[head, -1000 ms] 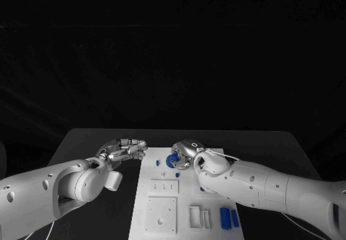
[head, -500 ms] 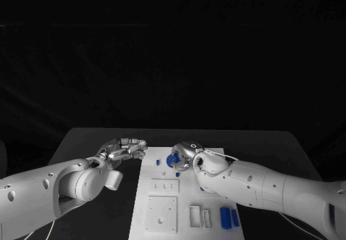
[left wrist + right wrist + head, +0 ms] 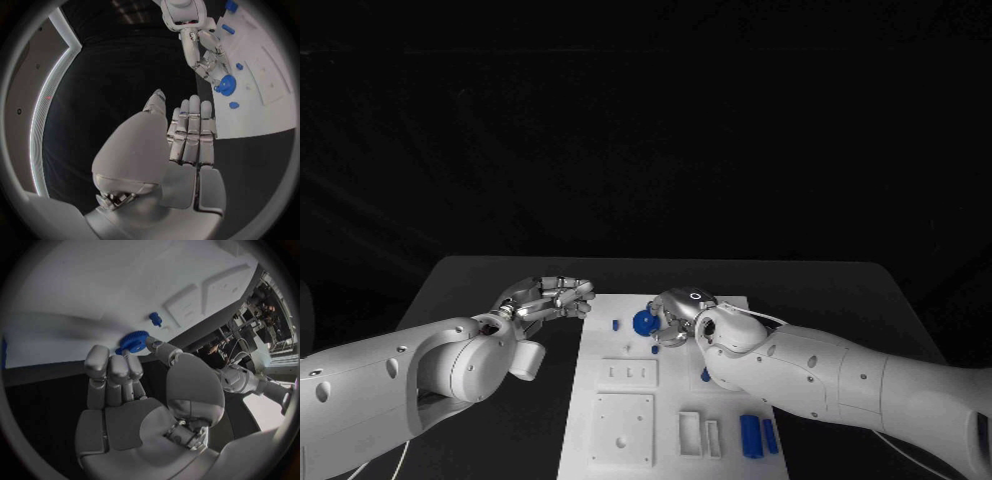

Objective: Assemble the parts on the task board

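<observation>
The white task board (image 3: 629, 430) lies in the middle of the black table. My right hand (image 3: 678, 312) hovers over its far end next to a round blue gear (image 3: 645, 322) that it does not hold; the gear (image 3: 132, 342) and the right hand (image 3: 134, 390) show in the right wrist view, and the gear (image 3: 225, 85) in the left wrist view too. My left hand (image 3: 548, 298) hangs beside the board's far left corner, fingers straight and close together, holding nothing; its palm (image 3: 169, 150) faces the board. Small blue pegs (image 3: 616, 324) stand near the gear.
Two long blue bars (image 3: 757, 436) lie at the board's near right. White raised blocks (image 3: 622, 428) and slotted pieces (image 3: 698, 434) occupy its near half. A blue peg (image 3: 155, 318) stands on the board beyond the gear. Black table (image 3: 488, 280) surrounds the board.
My right hand has shifted slightly to the right over the board, without the gear, which has stayed in place. The left hand has stayed in place.
</observation>
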`<action>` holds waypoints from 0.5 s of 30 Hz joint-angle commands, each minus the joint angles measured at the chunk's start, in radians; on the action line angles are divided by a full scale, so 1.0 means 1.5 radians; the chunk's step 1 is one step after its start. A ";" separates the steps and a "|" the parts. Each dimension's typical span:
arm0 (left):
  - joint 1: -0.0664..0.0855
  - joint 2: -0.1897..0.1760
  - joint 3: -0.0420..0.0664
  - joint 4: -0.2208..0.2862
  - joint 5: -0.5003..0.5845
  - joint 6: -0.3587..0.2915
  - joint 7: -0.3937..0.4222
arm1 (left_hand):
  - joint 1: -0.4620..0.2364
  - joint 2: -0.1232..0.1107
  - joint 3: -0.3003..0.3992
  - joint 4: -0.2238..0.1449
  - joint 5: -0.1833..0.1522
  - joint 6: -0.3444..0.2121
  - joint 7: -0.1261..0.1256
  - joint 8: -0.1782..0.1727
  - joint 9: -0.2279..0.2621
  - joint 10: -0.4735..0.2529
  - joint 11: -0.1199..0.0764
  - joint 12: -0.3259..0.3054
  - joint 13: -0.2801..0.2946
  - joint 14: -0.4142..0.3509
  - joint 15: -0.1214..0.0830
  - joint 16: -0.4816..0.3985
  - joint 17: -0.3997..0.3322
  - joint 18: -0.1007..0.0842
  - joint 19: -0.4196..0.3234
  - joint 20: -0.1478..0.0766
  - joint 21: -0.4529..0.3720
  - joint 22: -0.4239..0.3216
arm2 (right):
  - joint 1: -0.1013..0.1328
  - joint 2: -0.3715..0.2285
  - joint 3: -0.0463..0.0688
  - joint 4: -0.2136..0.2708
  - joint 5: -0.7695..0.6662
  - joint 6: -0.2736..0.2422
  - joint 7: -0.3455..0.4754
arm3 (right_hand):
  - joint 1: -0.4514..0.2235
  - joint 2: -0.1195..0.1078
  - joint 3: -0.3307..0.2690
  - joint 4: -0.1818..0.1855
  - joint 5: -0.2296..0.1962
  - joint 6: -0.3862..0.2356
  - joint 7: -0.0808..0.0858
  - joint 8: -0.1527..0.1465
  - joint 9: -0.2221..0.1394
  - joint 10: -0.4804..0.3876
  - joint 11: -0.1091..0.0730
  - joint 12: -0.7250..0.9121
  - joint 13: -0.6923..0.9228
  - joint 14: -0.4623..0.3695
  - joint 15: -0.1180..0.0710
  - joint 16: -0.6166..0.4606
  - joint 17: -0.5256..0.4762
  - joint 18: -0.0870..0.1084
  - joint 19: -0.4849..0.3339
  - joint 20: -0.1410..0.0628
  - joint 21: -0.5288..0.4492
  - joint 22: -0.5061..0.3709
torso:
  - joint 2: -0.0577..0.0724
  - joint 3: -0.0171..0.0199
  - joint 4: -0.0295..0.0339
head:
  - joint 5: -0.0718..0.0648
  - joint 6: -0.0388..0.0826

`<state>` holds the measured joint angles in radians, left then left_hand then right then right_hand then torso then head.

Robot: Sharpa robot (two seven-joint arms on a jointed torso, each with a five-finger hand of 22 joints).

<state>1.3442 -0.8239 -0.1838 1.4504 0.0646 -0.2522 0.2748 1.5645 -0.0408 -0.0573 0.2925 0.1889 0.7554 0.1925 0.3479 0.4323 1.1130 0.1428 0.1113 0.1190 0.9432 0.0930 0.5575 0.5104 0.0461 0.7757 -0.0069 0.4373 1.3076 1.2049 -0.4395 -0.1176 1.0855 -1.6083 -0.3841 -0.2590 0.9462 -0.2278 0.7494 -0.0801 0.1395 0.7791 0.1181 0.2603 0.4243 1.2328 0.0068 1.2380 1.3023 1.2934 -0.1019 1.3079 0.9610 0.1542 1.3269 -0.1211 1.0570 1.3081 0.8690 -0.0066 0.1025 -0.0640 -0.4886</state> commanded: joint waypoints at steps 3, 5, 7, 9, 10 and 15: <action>0.001 0.001 0.001 0.002 -0.002 0.011 0.004 | 0.004 0.001 -0.004 -0.001 -0.003 0.004 0.000 -0.005 0.001 0.005 0.000 -0.003 0.001 -0.004 0.000 0.004 -0.001 0.012 -0.005 -0.001 0.004 0.010 | -0.003 -0.006 -0.001 0.012 -0.001 -0.028 -0.007 | -0.007 -0.001 -0.003 0.000 0.004 -0.003 0.003 0.003 0.001 -0.001 0.002 0.002 0.000 0.003 0.001 -0.003 0.001 0.072 0.002 -0.005 0.003 0.010 | 0.000 0.0008 -0.0004 | 0.000 0.000; 0.001 0.000 0.001 0.001 -0.002 0.011 0.004 | 0.004 0.001 -0.004 -0.001 -0.003 0.004 0.000 -0.005 0.001 0.005 0.000 -0.003 0.001 -0.004 0.000 0.004 -0.001 0.012 -0.005 -0.001 0.004 0.010 | -0.003 -0.010 -0.001 0.014 0.006 -0.057 0.001 | -0.007 -0.002 -0.004 0.000 0.004 -0.003 0.004 0.003 0.001 -0.001 0.002 0.002 0.000 0.003 0.001 -0.003 0.002 0.072 0.002 -0.006 0.003 0.010 | 0.000 0.0010 -0.0001 | 0.000 0.001; 0.001 0.000 0.001 0.001 -0.002 0.010 0.004 | 0.004 0.001 -0.003 -0.001 -0.003 0.004 0.000 -0.005 0.001 0.005 0.000 -0.004 0.001 -0.004 0.000 0.004 -0.001 0.012 -0.005 -0.001 0.004 0.010 | -0.003 -0.019 -0.001 0.018 0.021 -0.090 0.015 | -0.008 -0.003 -0.004 0.000 0.004 -0.003 0.004 0.003 0.001 -0.002 0.002 0.001 -0.001 0.003 0.002 -0.003 0.002 0.072 0.002 -0.006 0.002 0.010 | 0.000 0.0009 0.0001 | -0.001 0.001; 0.001 -0.001 0.001 0.002 -0.002 0.010 0.004 | 0.004 0.001 -0.003 -0.001 -0.003 0.004 0.000 -0.005 0.001 0.005 0.000 -0.004 0.001 -0.004 0.000 0.004 -0.001 0.012 -0.005 -0.001 0.004 0.010 | -0.003 -0.030 0.000 0.023 0.037 -0.113 0.031 | -0.007 -0.006 -0.003 0.000 0.003 -0.002 0.004 0.004 0.002 -0.003 0.003 0.000 -0.002 0.003 0.002 -0.004 0.002 0.072 0.002 -0.006 0.002 0.010 | 0.000 0.0006 -0.0003 | -0.001 0.002; 0.001 -0.002 0.001 0.001 -0.002 0.010 0.004 | 0.004 0.001 -0.003 -0.001 -0.003 0.004 0.000 -0.005 0.001 0.005 0.000 -0.004 0.001 -0.004 0.000 0.004 -0.001 0.012 -0.005 -0.001 0.004 0.010 | -0.003 -0.037 0.001 0.026 0.053 -0.121 0.045 | -0.005 -0.007 -0.001 -0.002 0.003 -0.002 0.005 0.005 0.002 -0.004 0.003 0.000 -0.002 0.002 0.002 -0.004 0.002 0.072 0.002 -0.006 0.002 0.009 | 0.000 0.0006 -0.0006 | -0.001 0.002; 0.001 -0.001 0.001 -0.001 -0.003 0.007 0.006 | 0.004 0.000 -0.004 -0.001 -0.003 0.004 0.000 -0.005 0.001 0.005 0.000 -0.004 0.001 -0.004 0.000 0.004 -0.001 0.012 -0.005 -0.001 0.004 0.010 | 0.007 -0.081 0.022 0.060 0.119 -0.128 0.112 | 0.000 -0.033 -0.010 -0.013 0.000 -0.001 0.012 0.007 0.004 -0.007 0.010 -0.001 -0.004 0.003 0.008 -0.006 0.003 0.072 0.001 -0.007 0.001 0.009 | -0.001 0.0009 -0.0018 | -0.003 0.008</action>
<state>1.3443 -0.8269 -0.1836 1.4479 0.0645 -0.2520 0.2748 1.5645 -0.0408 -0.0573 0.2925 0.1889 0.7554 0.1925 0.3438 0.4324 1.1130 0.1428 0.1113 0.1191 0.9432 0.0930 0.5575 0.5096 0.0453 0.7757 -0.0069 0.4373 1.3075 1.2091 -0.5548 -0.0878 1.1615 -1.5257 -0.5229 -0.1942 0.9456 -0.2690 0.7381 -0.1018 0.1395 0.7735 0.1284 0.2663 0.4291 1.2219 0.0176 1.2380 1.2963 1.2991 -0.0962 1.3030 0.9644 0.1541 1.3304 -0.1262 1.0570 1.3079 0.8688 -0.0054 0.1009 -0.0653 -0.4807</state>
